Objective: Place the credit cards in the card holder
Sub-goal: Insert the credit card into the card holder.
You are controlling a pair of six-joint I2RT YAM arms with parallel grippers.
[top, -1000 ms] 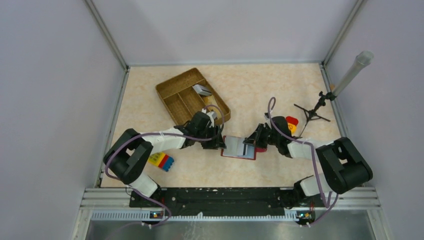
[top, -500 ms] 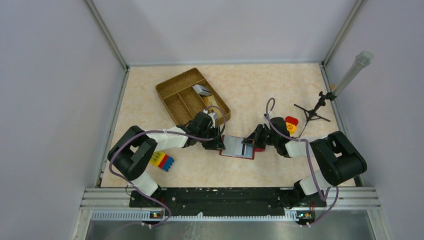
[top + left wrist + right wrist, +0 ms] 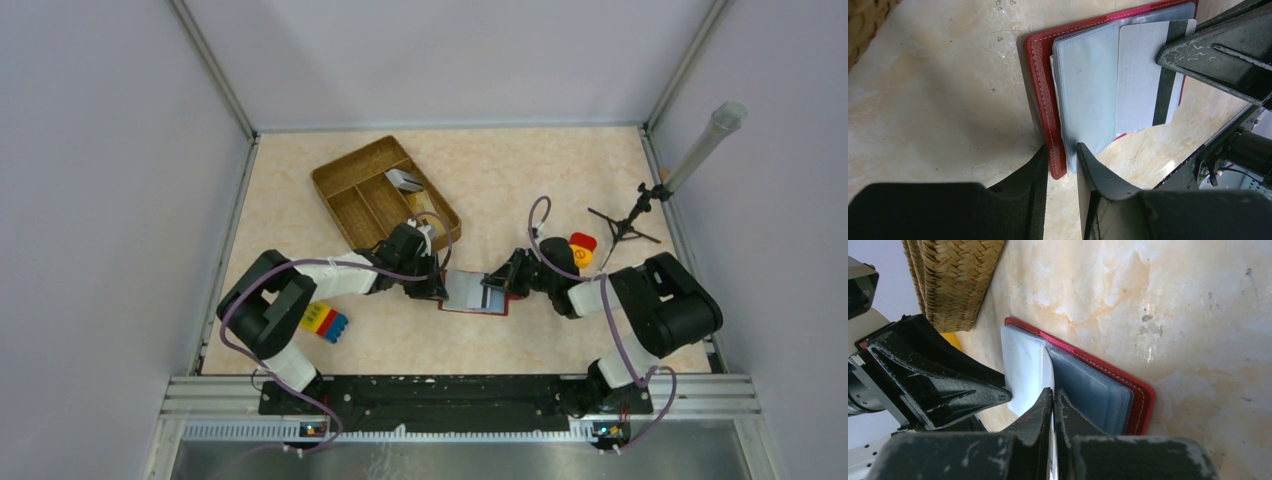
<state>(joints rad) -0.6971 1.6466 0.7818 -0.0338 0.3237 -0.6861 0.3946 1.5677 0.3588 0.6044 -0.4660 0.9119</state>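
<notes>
Toy block (image 3: 323,322): a yellow, red and blue piece is seen on the table (image 3: 520,170), beside the left arm.
Woven tray (image 3: 385,193): it is set at an angle at the far left; a small grey item (image 3: 405,180) is seen in its right compartment, too small to identify.
Left gripper (image 3: 1062,150): the jaws are narrow, and the left edge of the holder is between them, not yet pinched.
Card holder (image 3: 1040,75): the red cover is laid open flat on the table between the two grippers, with its clear sleeves exposed.
Credit card (image 3: 1140,75): a silver card with a dark stripe is held over the sleeves; whether it is inside a pocket cannot be told.
Right gripper (image 3: 1053,392): the jaws are clamped on that card's edge.
Yellow-red object (image 3: 581,250): it is placed just behind the right arm.
Tripod stand (image 3: 625,225): it is placed at the far right.
</notes>
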